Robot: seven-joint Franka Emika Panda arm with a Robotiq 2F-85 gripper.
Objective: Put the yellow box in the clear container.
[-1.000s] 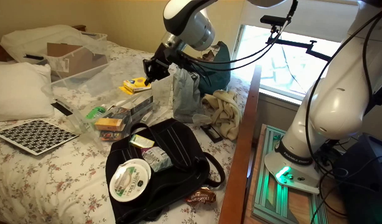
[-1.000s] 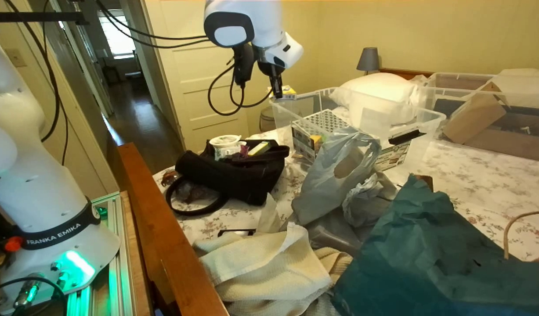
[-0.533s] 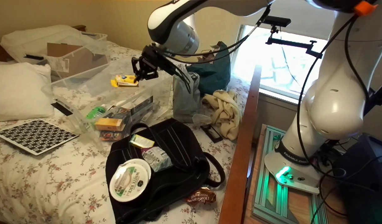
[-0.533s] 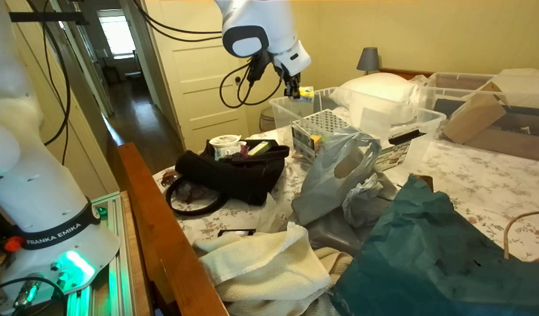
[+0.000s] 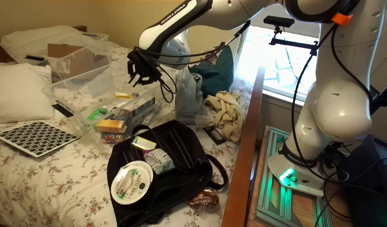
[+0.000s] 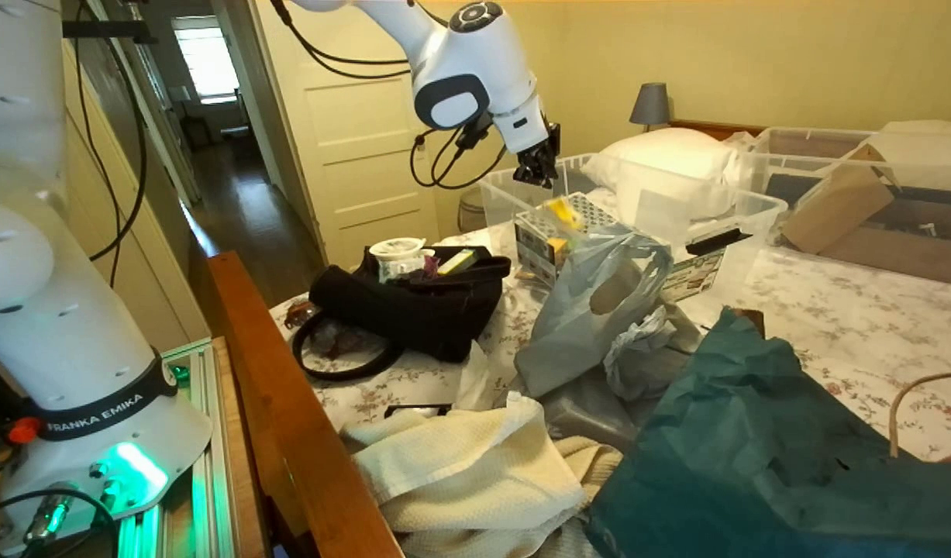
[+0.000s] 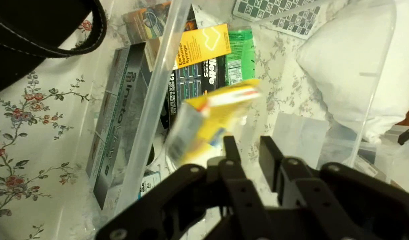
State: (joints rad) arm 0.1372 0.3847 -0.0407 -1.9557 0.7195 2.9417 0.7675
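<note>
The yellow box (image 5: 123,95) is out of the fingers and below them, over the inside of the clear container. It shows blurred and tilted in an exterior view (image 6: 566,213) and in the wrist view (image 7: 229,103), apart from the fingertips. The clear container (image 5: 78,83) lies on the bed; its rim also shows in an exterior view (image 6: 758,200) and in the wrist view (image 7: 151,106). My gripper (image 7: 248,141) is open with nothing between its fingers. It hangs above the container in both exterior views (image 5: 133,81) (image 6: 541,180).
Inside the container are an orange-yellow carton (image 7: 204,45), a green pack (image 7: 239,53) and a long grey box (image 7: 119,123). A black bag (image 5: 187,151) and a grey plastic bag (image 6: 591,310) stand beside it. A white pillow (image 5: 18,91) lies behind.
My arm has moved farther over the container and lower. The gripper has opened and let go of the yellow box, which has dropped below the fingers.
</note>
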